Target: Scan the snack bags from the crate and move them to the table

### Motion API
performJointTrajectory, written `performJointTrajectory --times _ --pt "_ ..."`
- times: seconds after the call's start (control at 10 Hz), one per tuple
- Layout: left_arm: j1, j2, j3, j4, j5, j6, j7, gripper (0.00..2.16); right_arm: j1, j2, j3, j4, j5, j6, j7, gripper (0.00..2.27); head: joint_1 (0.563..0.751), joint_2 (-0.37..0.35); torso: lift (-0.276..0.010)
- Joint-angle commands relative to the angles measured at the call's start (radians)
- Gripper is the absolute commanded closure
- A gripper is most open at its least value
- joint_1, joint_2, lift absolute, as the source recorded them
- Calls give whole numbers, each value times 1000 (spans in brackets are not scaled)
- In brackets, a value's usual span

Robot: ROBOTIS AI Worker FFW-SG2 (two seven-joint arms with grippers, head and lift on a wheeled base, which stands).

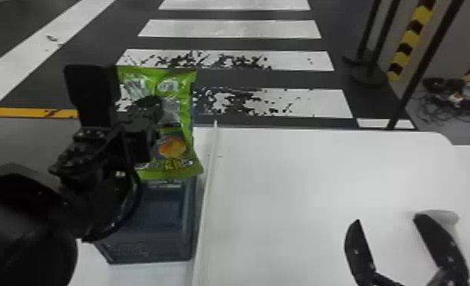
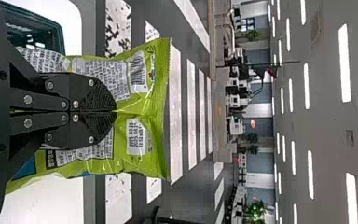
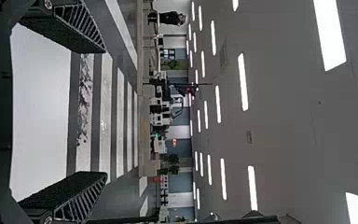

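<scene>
Reference landmark: the crate (image 1: 150, 249), a dark, translucent, open-topped container on a white surface at the robot's left. The snack bag (image 1: 173, 146) is located above the far part of the crate, clamped in the left gripper (image 1: 150, 106). The bag is held upright; in the head view, its lower edge overlaps the crate's far end. Its packaging is green, and the face toward the head camera carries a round orange figure near the lower edge. In the left wrist view, the left gripper's jaws are drawn together on the bag's printed rear face, pinching the film, with a barcode label (image 2: 137, 72) exposed beyond the fingertips. The right gripper (image 1: 388, 220) is positioned well to the right of the crate, over the white table (image 1: 302, 171). Its jaws are set wide apart, with nothing between them. A pale rounded object (image 1: 445, 216), partly covered by one finger, is also well to the right of the crate. A raised pale strip (image 1: 204, 213) runs just beside the crate's right side, between the crate and the main tabletop. Beyond the crate, the dark floor (image 1: 230, 43) bears broad white stripes.
</scene>
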Motion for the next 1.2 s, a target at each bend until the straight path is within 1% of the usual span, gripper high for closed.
performJointTrajectory --times 0.0,0.1,0.2,0.3,0.4,0.5,0.6,0.8,0.9,1.0,1.1 --pt "-28 -3 -28 5 3 4 1 1885 2 2 -6 -1 -1 -1 0 56 695 24 -95" --pt "-56 -7 -55 15 0 10 1 1885 3 0 -10 -2 -3 -1 0 56 695 4 -95" --pt "-86 -11 -100 38 -9 10 2 1882 9 2 -20 -4 -6 -20 0 56 695 -7 -95" --pt "-115 -19 -128 67 -15 10 2 1882 16 0 -32 -5 -18 -29 0 56 695 -28 -95" --pt "-148 -23 -174 97 -30 13 -1 1882 23 0 -47 -7 -26 -38 0 56 695 -55 -95" --pt "-171 -39 -207 124 -40 10 -4 1885 28 0 -58 -7 -35 -41 0 56 695 -91 -95" --pt "-189 -59 -244 159 -55 10 -13 1882 28 0 -64 -7 -40 -44 0 56 695 -107 -95" --pt "-230 -97 -319 236 -76 7 -30 1885 26 2 -66 -8 -46 -53 0 56 695 -176 -95" --pt "-249 -114 -353 279 -86 1 -45 1882 26 5 -72 -7 -49 -53 0 56 695 -207 -95" --pt "-267 -128 -381 322 -86 -14 -53 1885 26 6 -79 -7 -52 -53 0 56 695 -237 -95" --pt "-275 -145 -402 365 -84 -36 -65 1882 26 9 -84 -7 -54 -53 0 56 695 -251 -95"
